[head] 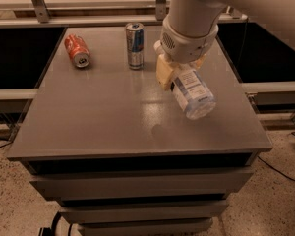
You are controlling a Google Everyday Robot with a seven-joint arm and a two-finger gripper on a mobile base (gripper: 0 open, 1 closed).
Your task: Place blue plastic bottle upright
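The blue plastic bottle (192, 95) is clear with a blue-and-white label. It is tilted, base end toward the camera, lifted above the grey table (98, 117). My gripper (179, 73) hangs from the white arm at the upper right and is shut on the bottle's upper part. Its tan fingers (163, 73) flank the bottle. The cap peeks out at the left of the gripper.
A slim blue-and-silver can (134, 45) stands upright at the back of the table, just left of the gripper. A red-orange can (77, 51) lies on its side at the back left. Table edges drop off at the front and right.
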